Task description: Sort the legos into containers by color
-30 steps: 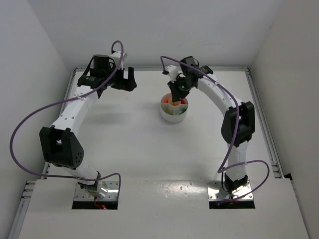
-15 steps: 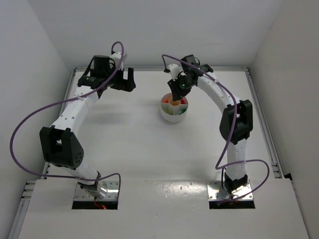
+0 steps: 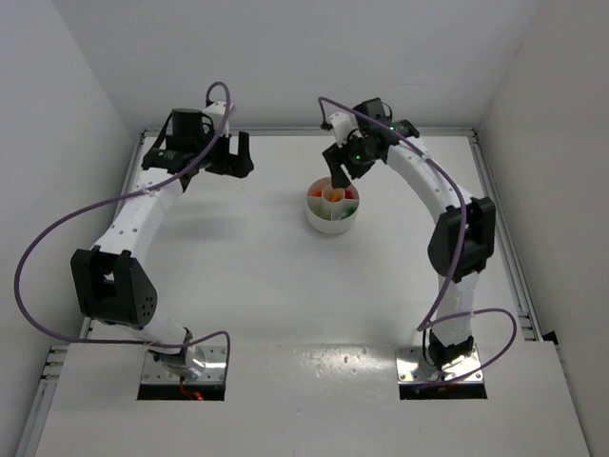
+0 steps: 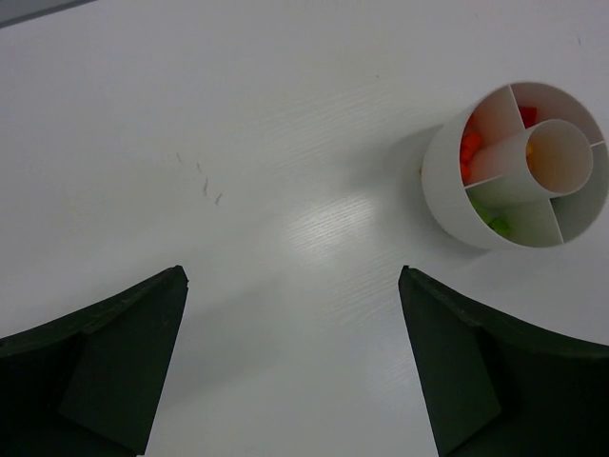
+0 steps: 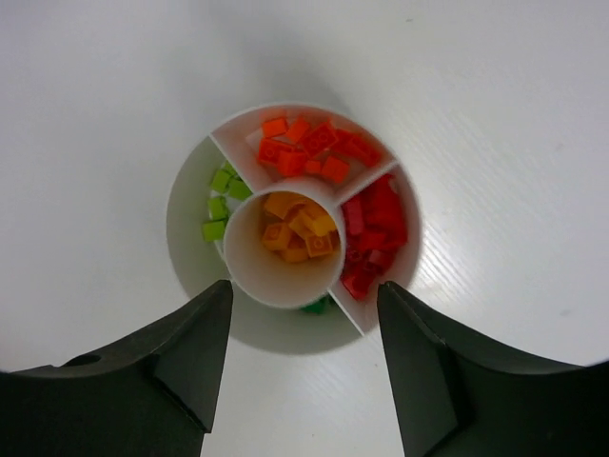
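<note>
Inside the dish (image 5: 195, 262) I see the legos (image 5: 371, 228) grouped by colour, none visibly loose on the bench (image 3: 238, 267), so sorting looks done; left gripper (image 4: 292, 271) and right gripper (image 5: 304, 283) fingers spread, empty.

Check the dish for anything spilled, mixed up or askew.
Nothing clearly stands out. The dish sits upright, its legos grouped by colour in separate sections. A few bricks at the right end of the orange section look redder, possibly mis-sorted; hard to tell.

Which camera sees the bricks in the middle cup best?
Right wrist: it looks straight down into the cup, showing yellow bricks. Left wrist catches only a yellowish glimpse inside; the top view, a tiny speck.
</note>
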Motion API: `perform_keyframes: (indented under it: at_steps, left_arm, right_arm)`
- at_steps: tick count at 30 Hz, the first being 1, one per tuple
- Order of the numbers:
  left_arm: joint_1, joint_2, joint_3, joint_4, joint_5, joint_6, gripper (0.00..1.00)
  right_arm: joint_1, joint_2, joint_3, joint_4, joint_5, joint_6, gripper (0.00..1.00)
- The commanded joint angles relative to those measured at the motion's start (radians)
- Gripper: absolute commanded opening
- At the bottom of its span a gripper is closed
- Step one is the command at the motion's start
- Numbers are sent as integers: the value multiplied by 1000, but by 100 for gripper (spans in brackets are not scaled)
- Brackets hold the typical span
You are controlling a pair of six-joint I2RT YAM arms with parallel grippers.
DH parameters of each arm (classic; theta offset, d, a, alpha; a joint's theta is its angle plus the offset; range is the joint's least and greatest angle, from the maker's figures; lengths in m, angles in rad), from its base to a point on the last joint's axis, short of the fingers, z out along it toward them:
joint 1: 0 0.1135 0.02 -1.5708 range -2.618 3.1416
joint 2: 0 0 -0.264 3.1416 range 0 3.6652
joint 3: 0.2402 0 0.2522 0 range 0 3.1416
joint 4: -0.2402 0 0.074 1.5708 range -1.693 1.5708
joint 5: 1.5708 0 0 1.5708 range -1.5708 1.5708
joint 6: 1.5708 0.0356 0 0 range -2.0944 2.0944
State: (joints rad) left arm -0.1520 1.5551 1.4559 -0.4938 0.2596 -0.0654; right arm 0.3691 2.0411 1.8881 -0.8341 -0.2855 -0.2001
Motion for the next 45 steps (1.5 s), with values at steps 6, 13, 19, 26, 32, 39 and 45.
perform_keyframes:
  at_steps: [6, 13, 19, 26, 32, 39, 45]
  left_arm:
    - [211, -75, -41, -9, 76, -10, 100]
    - [270, -75, -103, 35, -44, -17, 100]
    - [232, -127, -248, 187, -356, -27, 100]
    - [224, -383, -753, 744, -390, 90, 100]
    - [218, -550, -1156, 1106, -192, 81, 100]
    - [184, -431, -1209, 1294, -220, 15, 100]
    - [163, -334, -1290, 1507, -160, -13, 100]
  right_arm:
    - [-284, -142, 5, 15, 11, 99, 67]
    - [-436, -203, -153, 62, 59, 37, 81]
    - [-527, -338, -447, 301, 237, 122, 99]
    - [-516, -368, -645, 477, 396, 149, 99]
    - [-519, -467, -799, 601, 421, 310, 99]
    - [-519, -630, -1056, 904, 330, 330, 99]
    - [-509, -684, -1243, 1124, 339, 390, 99]
